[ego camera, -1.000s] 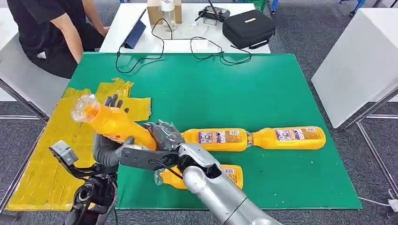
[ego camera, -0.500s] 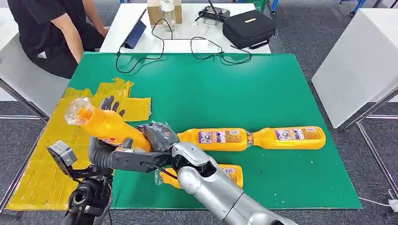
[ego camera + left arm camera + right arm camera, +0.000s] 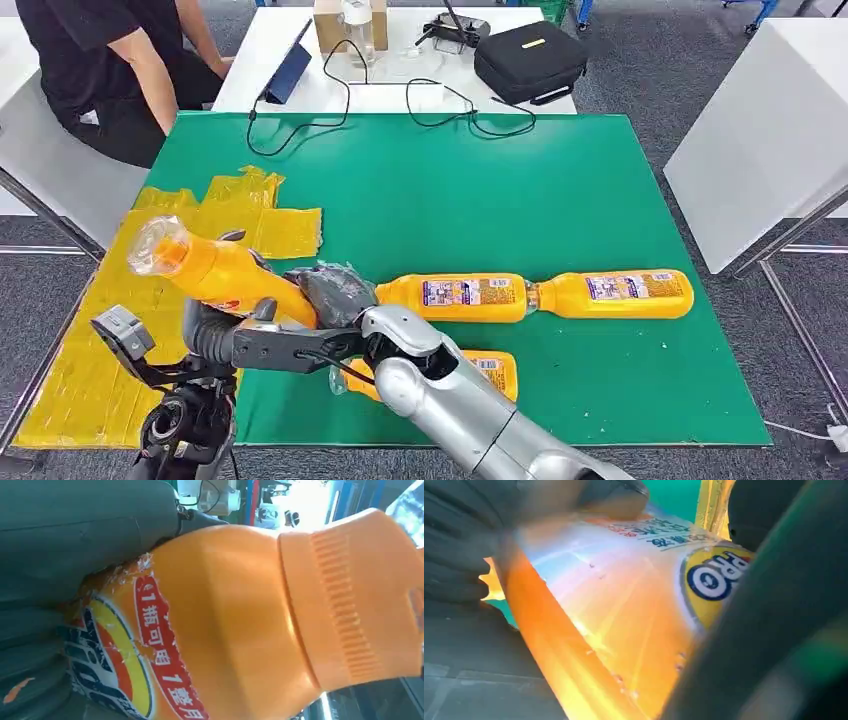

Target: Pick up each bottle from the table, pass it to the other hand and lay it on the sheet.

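Both hands are bunched on one bottle at the near-left of the table. The left hand [image 3: 222, 322] has its dark fingers wrapped round the label end of the orange plastic juice bottle [image 3: 215, 273], though most of that hand is tucked behind the bottle and the right forearm, so I can't make out exactly how the fingers lie. The right hand [image 3: 330, 291], grey and shiny, sits against the bottle's base end; whether it's really gripping or just touching is honestly hard to call, since the right wrist view is a blur of orange and dark shapes. The bottle is off the table, tilted with its clear cap end up and to the left, over the edge where the crumpled yellow sheet [image 3: 75, 340] meets the green table mat [image 3: 480, 190]. Further out, two more orange bottles lie end to end on the mat: the nearer lying bottle [image 3: 455, 297] and the far-right lying bottle [image 3: 615, 293]. A fourth bottle [image 3: 490, 370] is mostly hidden behind the silver right arm. A seated person [image 3: 95, 60] is cut off at the top-left corner.
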